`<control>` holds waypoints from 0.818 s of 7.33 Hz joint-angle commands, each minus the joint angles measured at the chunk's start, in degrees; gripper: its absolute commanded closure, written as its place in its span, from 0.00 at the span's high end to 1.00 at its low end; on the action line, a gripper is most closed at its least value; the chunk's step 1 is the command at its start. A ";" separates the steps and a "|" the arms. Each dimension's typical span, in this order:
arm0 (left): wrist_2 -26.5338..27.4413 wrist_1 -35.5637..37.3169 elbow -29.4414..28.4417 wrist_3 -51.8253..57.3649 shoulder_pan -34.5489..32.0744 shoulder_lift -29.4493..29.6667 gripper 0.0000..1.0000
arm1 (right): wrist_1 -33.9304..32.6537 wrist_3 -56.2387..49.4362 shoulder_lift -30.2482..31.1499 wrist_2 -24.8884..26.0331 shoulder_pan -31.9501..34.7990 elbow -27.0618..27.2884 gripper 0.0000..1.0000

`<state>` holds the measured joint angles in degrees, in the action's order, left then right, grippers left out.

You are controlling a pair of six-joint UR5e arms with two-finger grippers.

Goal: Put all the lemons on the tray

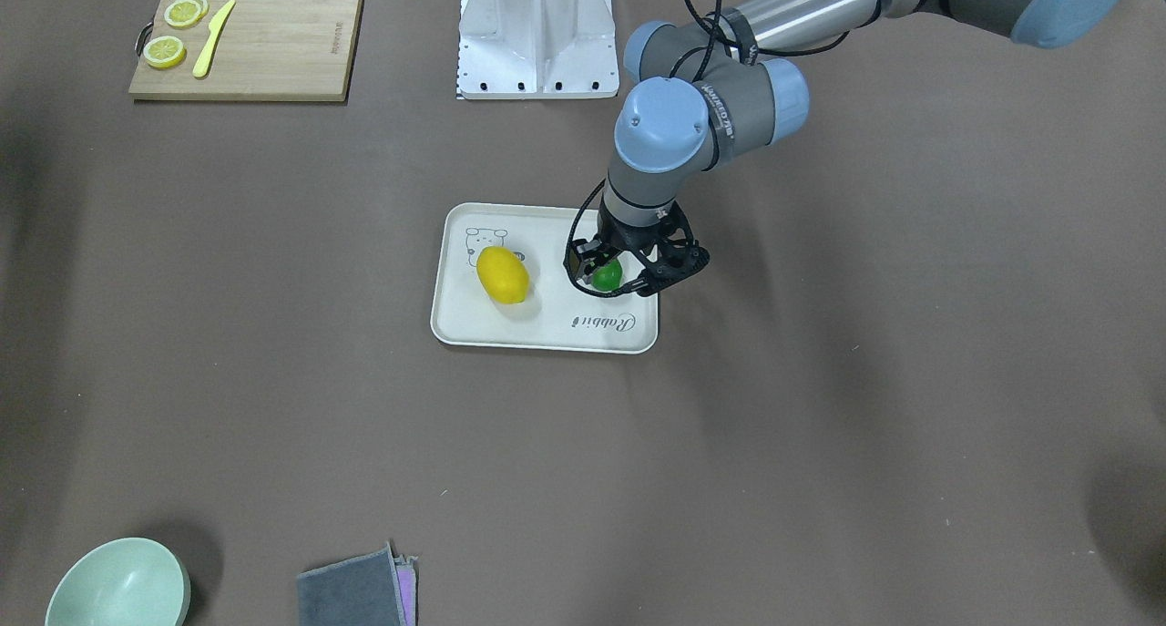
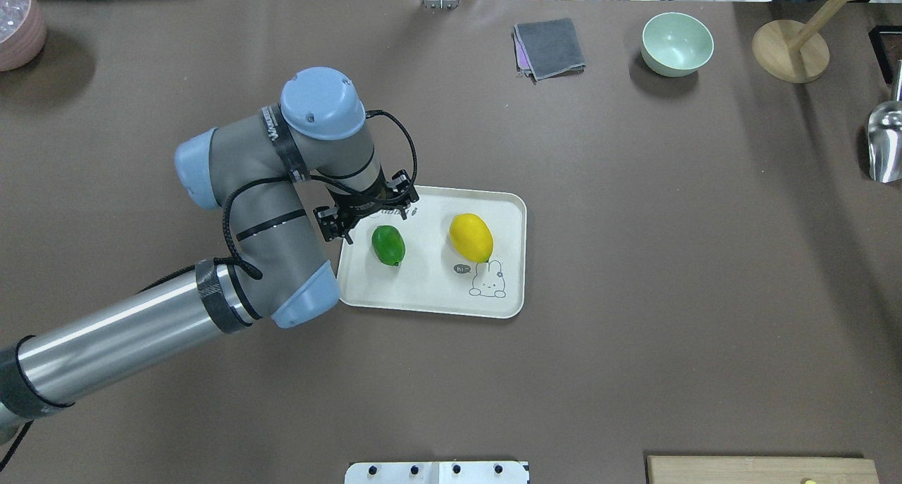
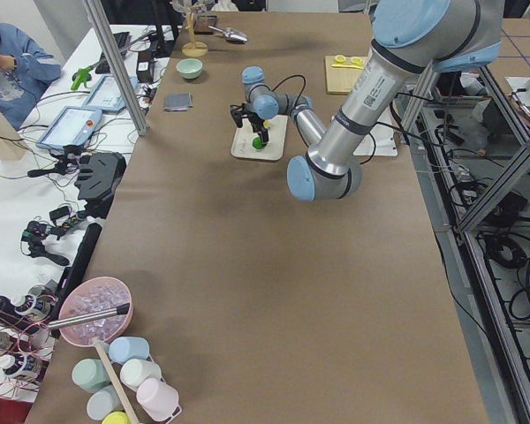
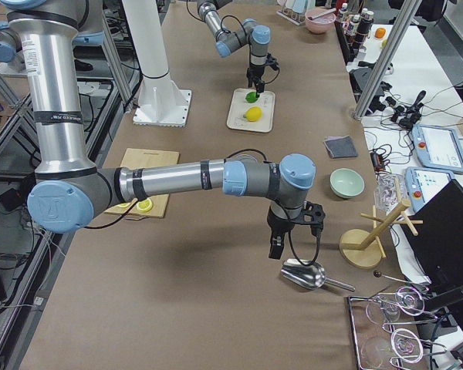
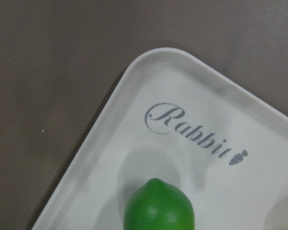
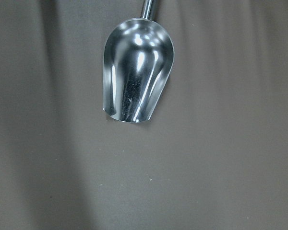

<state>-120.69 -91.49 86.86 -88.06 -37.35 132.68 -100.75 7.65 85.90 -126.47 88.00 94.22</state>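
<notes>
The cream-white tray point(image 1: 547, 342) point(image 2: 518, 258) lies mid-table. The yellow lemon point(image 1: 503, 274) point(image 2: 471, 237) rests on it near the animal drawing. The green lemon point(image 1: 606, 275) point(image 2: 388, 245) rests on the tray next to the "Rabbit" script and fills the bottom edge of the left wrist view point(image 5: 159, 207). My left gripper point(image 1: 619, 285) point(image 2: 370, 213) is open and hangs just above the green lemon, with a finger on either side of it. My right gripper point(image 4: 292, 231) shows only in the exterior right view, above a metal scoop. It is open.
A wooden cutting board point(image 1: 273, 52) with lemon slices and a yellow knife lies by the robot's base plate point(image 1: 537, 43). A mint bowl point(image 2: 676, 44), grey cloth point(image 2: 550, 47), wooden stand point(image 2: 789, 51) and metal scoop point(image 2: 884, 142) point(image 6: 137, 72) are at the far right.
</notes>
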 commanded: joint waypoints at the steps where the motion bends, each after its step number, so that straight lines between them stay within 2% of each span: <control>1: -7.52 6.56 6.79 13.37 -8.76 -6.16 0.98 | -0.15 -0.01 2.34 -1.49 3.04 -0.27 1.00; 3: -13.23 7.20 14.36 28.65 -16.49 -20.45 0.98 | -0.15 0.08 2.78 -2.12 3.41 -0.27 1.00; 4: -16.39 5.55 14.48 39.00 -20.18 -28.01 0.98 | -0.07 -0.01 2.70 -2.03 3.41 -0.18 1.00; 6: -16.86 5.36 17.19 48.28 -26.86 -37.18 0.98 | 0.02 -0.09 2.70 -1.77 3.41 0.17 1.00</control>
<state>-136.79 -85.75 102.60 -46.62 -59.68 101.87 -100.76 7.64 88.58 -128.32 91.38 94.27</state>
